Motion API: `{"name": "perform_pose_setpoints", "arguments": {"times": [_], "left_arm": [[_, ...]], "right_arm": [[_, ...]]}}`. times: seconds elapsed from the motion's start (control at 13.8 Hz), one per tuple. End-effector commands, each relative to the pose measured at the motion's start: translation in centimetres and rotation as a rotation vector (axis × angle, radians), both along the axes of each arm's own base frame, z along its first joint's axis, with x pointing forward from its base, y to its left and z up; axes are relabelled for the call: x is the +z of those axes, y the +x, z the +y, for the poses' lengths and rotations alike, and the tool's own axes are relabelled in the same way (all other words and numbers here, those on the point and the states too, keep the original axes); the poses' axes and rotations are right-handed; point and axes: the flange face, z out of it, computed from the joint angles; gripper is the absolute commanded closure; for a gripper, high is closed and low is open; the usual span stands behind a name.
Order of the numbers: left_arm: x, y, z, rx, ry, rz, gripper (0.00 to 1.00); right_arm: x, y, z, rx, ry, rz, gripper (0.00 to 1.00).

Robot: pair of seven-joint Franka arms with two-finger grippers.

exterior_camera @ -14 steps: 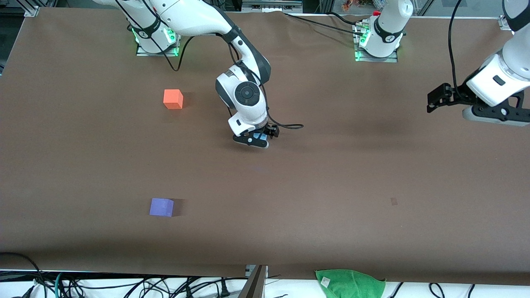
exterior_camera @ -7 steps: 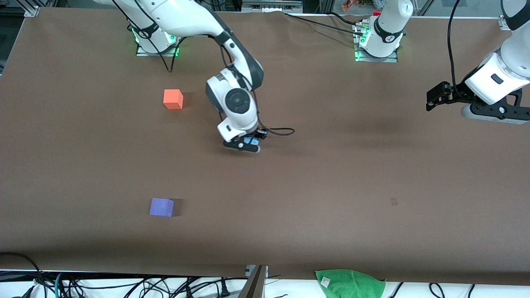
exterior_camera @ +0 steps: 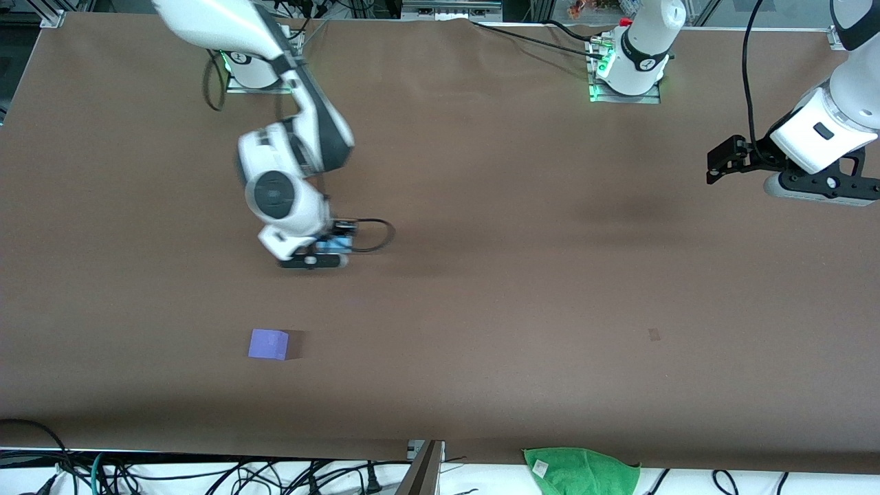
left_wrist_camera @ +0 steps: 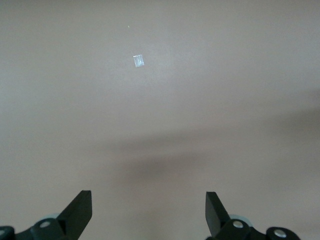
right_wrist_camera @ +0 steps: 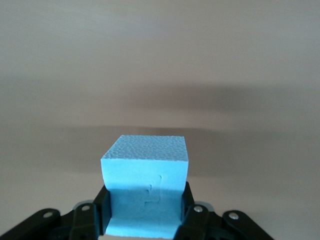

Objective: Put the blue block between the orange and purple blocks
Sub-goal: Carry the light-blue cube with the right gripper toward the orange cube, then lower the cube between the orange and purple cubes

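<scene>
Right gripper (exterior_camera: pixel 328 249) clamped on blue block (right_wrist_camera: pixel 145 192); left gripper (left_wrist_camera: pixel 148 212) wide open, empty, waiting. Lower gently midway above purple block (exterior_camera: pixel 268 344), releasing only once on tabletop (exterior_camera: pixel 522 289).

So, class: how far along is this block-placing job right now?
Done: the right gripper has the small matte sky-blue cube clamped and lifted. In hand: carrying it above the brown table. Left: setting it down; the violet-purple cube waits, the orange one is hidden. The left gripper waits, open.
</scene>
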Motion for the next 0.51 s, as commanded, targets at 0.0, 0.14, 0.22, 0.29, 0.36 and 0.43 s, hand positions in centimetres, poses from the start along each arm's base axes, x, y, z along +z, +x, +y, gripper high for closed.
{"name": "perform_pose_setpoints", "arguments": {"times": [0.0,0.14,0.22,0.29,0.36,0.43], "left_arm": [[0.3,-0.2,0.0,-0.021,0.003,-0.001,0.00],[0.2,-0.2,0.0,-0.021,0.003,0.000,0.00],[0.2,-0.2,0.0,-0.021,0.003,0.000,0.00],[0.2,-0.2,0.0,-0.021,0.003,0.000,0.00],[0.3,-0.2,0.0,-0.021,0.003,-0.001,0.00],[0.3,-0.3,0.0,-0.021,0.003,0.002,0.00]], "right_arm": [[-0.5,-2.3,-7.3,0.039,0.044,0.030,0.63],[-0.7,-2.1,-7.9,0.031,0.045,0.024,0.63],[-0.9,-1.8,-8.4,0.022,0.042,0.010,0.62],[-1.1,-1.7,-8.6,0.016,0.043,0.007,0.62],[-1.5,-1.5,-9.1,-0.013,0.057,0.011,0.62],[-2.0,-1.3,-9.1,-0.025,0.068,0.005,0.62]]}}
